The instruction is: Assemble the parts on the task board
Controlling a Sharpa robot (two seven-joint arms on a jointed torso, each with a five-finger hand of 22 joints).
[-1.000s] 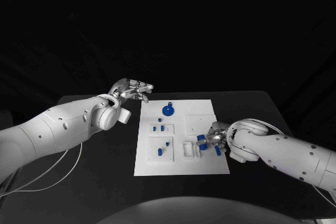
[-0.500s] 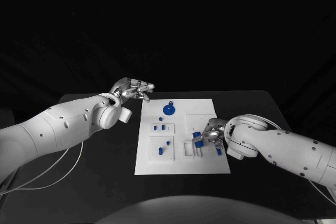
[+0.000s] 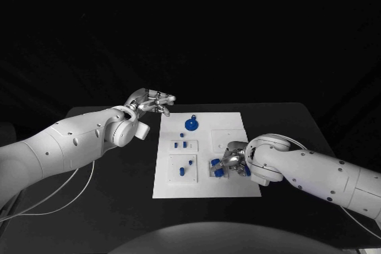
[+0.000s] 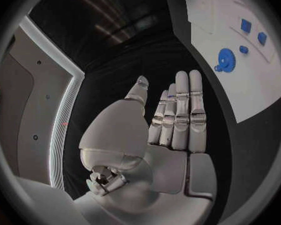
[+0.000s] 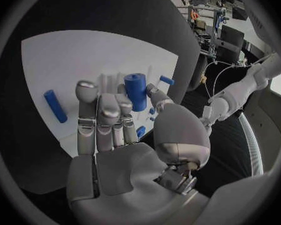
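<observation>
A black table (image 3: pixel 111 171) holds a flat white board (image 3: pixel 230 124) at its centre, smooth and rectangular, with shallow raised white frames. No writing is readable anywhere. Small glossy blue parts sit on the board: a round toothed gear (image 3: pixel 190 123) at 12 o'clock, short pegs near the middle. The right hand (image 3: pixel 230 159), silver and jointed, hovers over the board at about 4 o'clock, pinching a smooth blue cylinder (image 5: pixel 135 91) between thumb and fingers. Another blue peg (image 5: pixel 55 105) lies flat on the board beside it. The left hand (image 3: pixel 152 102) hangs off the board's 11 o'clock corner, empty, fingers straight and side by side
</observation>
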